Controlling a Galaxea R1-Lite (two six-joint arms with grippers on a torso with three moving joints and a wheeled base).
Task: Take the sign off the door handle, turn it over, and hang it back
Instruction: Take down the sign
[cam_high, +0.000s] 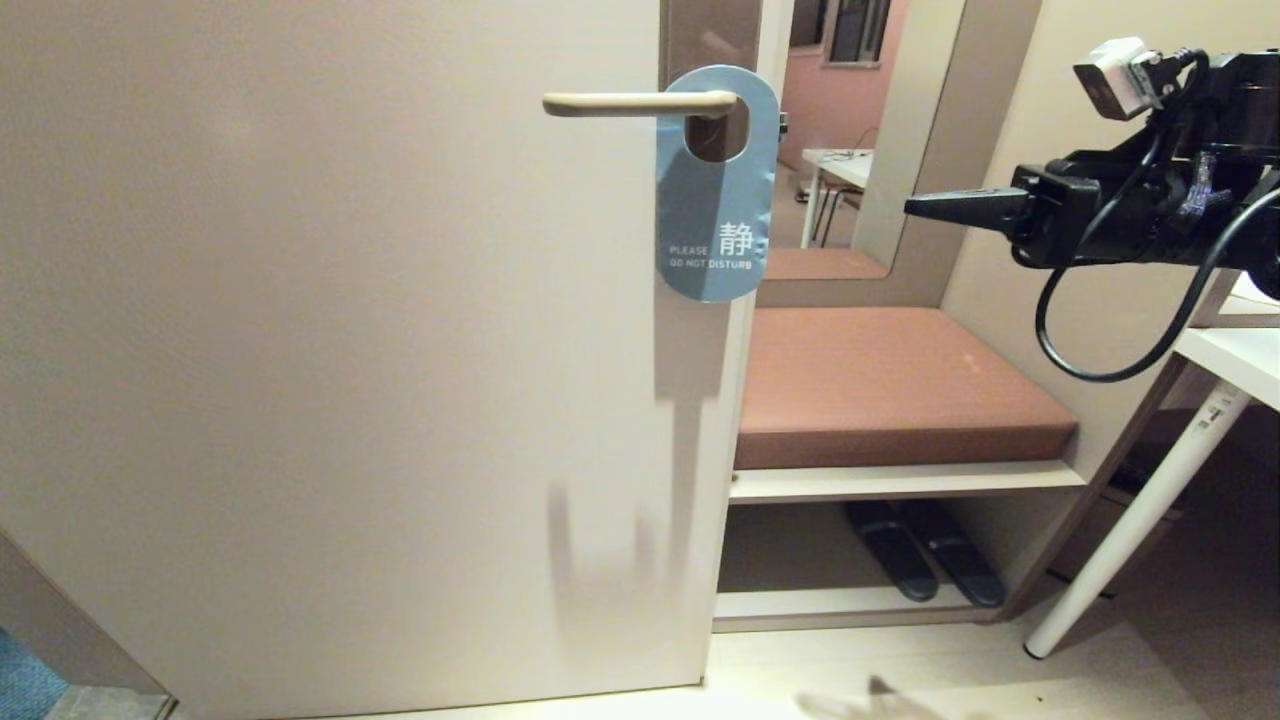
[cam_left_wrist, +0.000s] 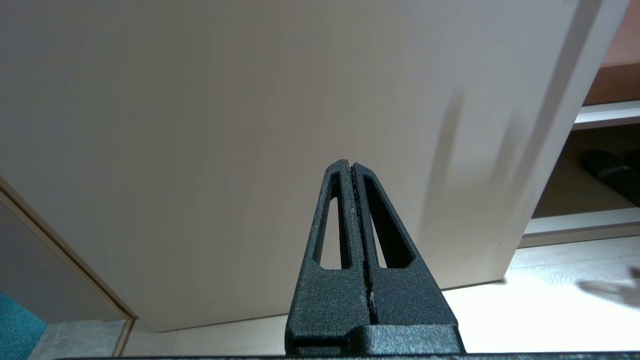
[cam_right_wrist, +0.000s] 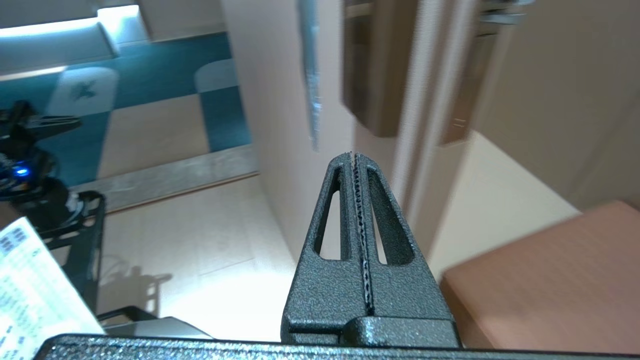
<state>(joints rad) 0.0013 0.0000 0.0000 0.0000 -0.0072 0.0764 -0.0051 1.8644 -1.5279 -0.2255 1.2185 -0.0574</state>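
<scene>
On the blue side of the sign (cam_high: 716, 190), hung on the door handle (cam_high: 640, 103), a big white Chinese character "静" is printed. Beside and under it, "PLEASE DO NOT DISTURB" is written in small white letters.

Blue-grey sign (cam_high: 716, 200) hanging on door handle (cam_high: 640, 103)

A wide beige door (cam_high: 330, 350) fills my view from nine to twelve o'clock. At three o'clock a brown cushioned bench (cam_high: 890, 385) sits in a cream alcove, with dark slippers (cam_high: 925, 560) on the shelf beneath. A white table leg (cam_high: 1140, 520) slants at four o'clock. The pale wood floor (cam_high: 950, 665) gleams at six o'clock, with blue carpet (cam_high: 25, 685) at eight.
</scene>
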